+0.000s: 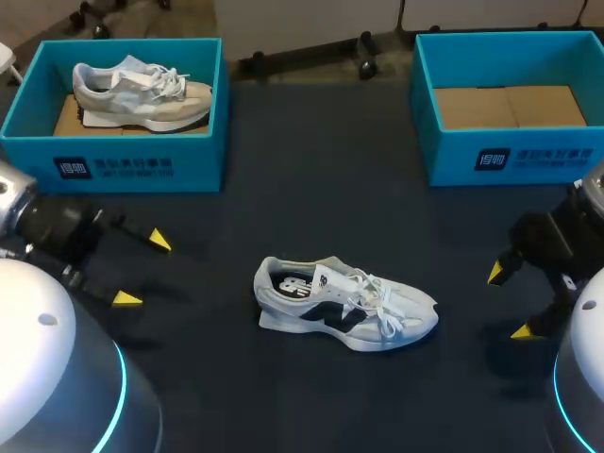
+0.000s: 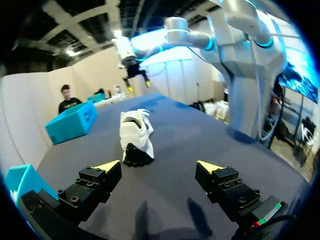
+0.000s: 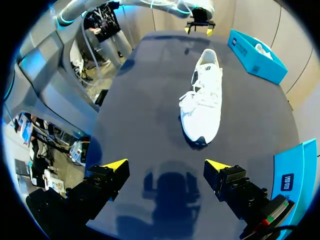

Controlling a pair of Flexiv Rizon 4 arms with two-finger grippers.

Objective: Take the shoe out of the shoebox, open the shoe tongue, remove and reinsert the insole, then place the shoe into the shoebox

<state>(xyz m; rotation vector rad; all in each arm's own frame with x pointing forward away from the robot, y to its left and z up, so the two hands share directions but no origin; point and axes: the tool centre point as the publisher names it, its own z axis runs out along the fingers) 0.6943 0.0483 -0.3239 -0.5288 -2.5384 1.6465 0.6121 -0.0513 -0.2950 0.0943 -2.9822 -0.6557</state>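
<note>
Robotics lab: twin arms (image 1: pixel 58 232), dark table (image 1: pixel 316 175)

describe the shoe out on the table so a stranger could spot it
On the dark table, in front of the two blue shoeboxes, a white sneaker stands alone. Unlike the grey sneaker in the left shoebox, it is outside any box and has a dark side mark.

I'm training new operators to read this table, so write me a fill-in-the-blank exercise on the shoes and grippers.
1. The white shoe lies on the ____, in no box.
2. The grey shoe sits inside the ____ shoebox.
3. The white shoe's toe points toward the robot's ____ side.
4. The left gripper and right gripper both have their fingers ____.
Missing words: table; left; right; open.
</note>
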